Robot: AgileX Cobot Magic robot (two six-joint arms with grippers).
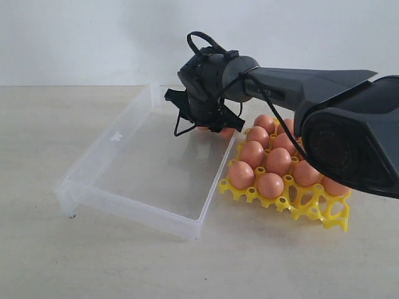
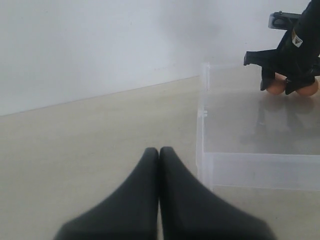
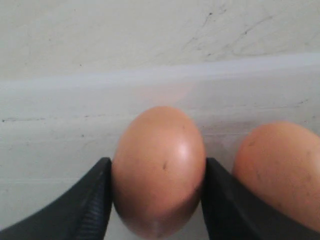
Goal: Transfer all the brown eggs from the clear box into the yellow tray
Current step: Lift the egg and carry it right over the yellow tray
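The clear box (image 1: 143, 199) lies left of the yellow tray (image 1: 312, 208), which holds several brown eggs (image 1: 278, 161). My right gripper (image 3: 156, 172) is down in the box's far right corner, shut on a brown egg (image 3: 159, 165). A second brown egg (image 3: 280, 170) lies beside it on the box floor, just outside one finger. Both eggs (image 2: 276, 86) show under the right gripper (image 2: 290, 82) in the left wrist view. My left gripper (image 2: 159, 150) is shut on nothing, over the bare table outside the box's (image 2: 250, 170) near wall. The left arm is out of the exterior view.
The right arm (image 1: 299, 87) reaches in from the right over the tray's back rows. Open cells of the tray (image 1: 333, 215) show at its front right. A white wall runs along the table's far edge (image 1: 75, 86).
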